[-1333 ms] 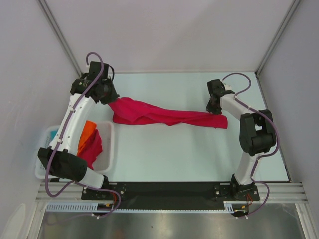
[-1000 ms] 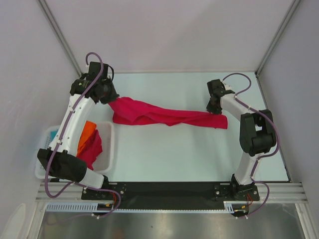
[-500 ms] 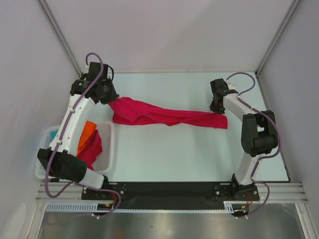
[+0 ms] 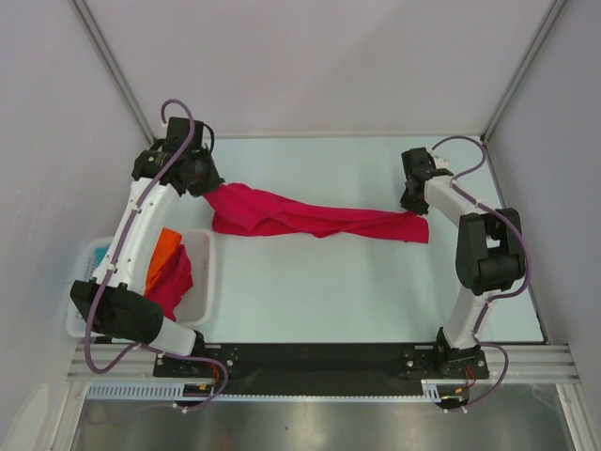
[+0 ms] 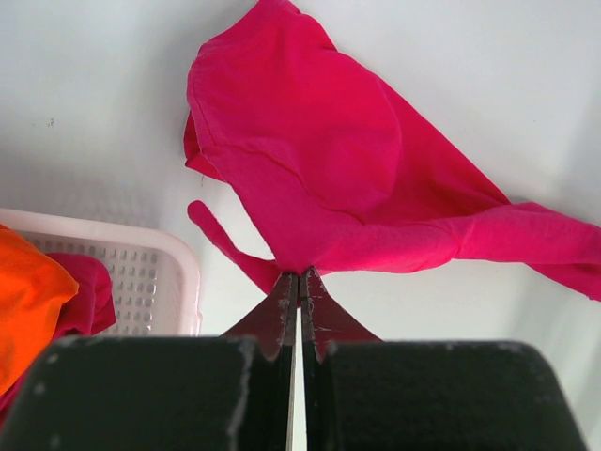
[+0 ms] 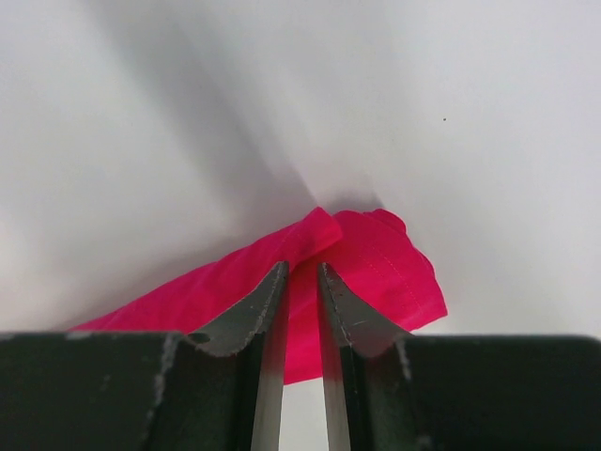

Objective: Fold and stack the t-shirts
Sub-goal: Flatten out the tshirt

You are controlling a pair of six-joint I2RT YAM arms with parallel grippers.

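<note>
Rightward and a little back my right claw has shifted. Its jaws stand narrowly apart at one end of the crimson t-shirt, which lies stretched across the bench. My left claw is clamped on the shirt's other end, near the white basket.

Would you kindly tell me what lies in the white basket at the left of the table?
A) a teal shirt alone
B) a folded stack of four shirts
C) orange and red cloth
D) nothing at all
C: the top view shows orange cloth and red cloth bunched together in the white basket.
</note>
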